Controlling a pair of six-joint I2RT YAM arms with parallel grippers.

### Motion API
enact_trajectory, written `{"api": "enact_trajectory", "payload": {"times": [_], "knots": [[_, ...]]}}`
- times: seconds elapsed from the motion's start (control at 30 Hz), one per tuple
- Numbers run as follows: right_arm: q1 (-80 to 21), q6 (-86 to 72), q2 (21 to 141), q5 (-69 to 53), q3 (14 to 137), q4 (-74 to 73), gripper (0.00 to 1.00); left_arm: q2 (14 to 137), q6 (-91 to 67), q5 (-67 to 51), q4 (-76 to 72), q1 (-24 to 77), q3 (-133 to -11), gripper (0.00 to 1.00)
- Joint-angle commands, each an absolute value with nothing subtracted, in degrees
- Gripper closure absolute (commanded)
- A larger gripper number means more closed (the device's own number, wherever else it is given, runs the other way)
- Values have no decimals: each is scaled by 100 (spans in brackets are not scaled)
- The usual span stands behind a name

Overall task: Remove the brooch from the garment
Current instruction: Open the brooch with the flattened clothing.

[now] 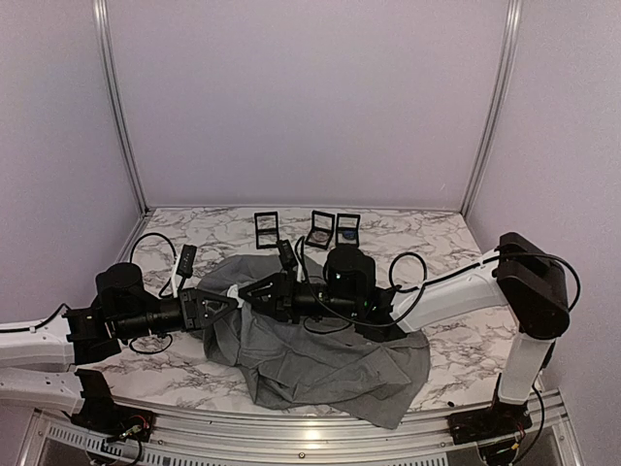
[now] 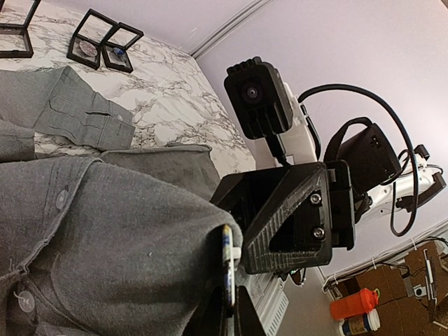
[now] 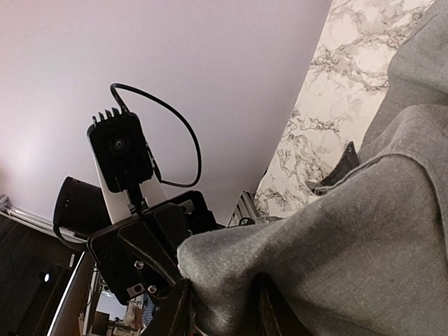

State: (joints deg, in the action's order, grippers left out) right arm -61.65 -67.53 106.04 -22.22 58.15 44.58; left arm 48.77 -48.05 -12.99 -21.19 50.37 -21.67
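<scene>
The grey garment [image 1: 320,364] lies crumpled on the marble table, with one fold lifted between the two grippers at the centre. In the left wrist view my left gripper [image 2: 236,308] is shut on the brooch [image 2: 228,269], a thin disc seen edge-on with blue and yellow on it, standing against the fold of the garment [image 2: 105,231]. My right gripper [image 3: 222,315] is closing on a fold of the garment [image 3: 364,238] directly opposite. In the top view the left gripper [image 1: 236,303] and right gripper [image 1: 256,291] nearly touch, and the brooch shows as a small white spot there.
Three black-framed display boxes [image 1: 265,230], [image 1: 321,230], [image 1: 347,229] stand at the back of the table. A shirt cuff [image 2: 84,115] lies flat on the marble. Arm cables loop above the garment. An orange bottle [image 2: 357,304] stands off the table.
</scene>
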Motion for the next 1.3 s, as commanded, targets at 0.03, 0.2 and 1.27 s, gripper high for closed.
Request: {"api": "enact_trajectory", "payload": {"times": [0.03,0.2,1.27], "knots": [[-6249,-6739,10764,-2157,5858,4473,71,4853,-4524,-1448,-2527,5101,-2199,100],[-6255,-6733,10782,-2152,5845,4443,74,4819,-4366,-1535,-2558,5115,-2252,100],[-6253,-6319,10667,-2585,5678,4287,81,4805,-4708,-1493,-2675,4987,-2162,100]]}}
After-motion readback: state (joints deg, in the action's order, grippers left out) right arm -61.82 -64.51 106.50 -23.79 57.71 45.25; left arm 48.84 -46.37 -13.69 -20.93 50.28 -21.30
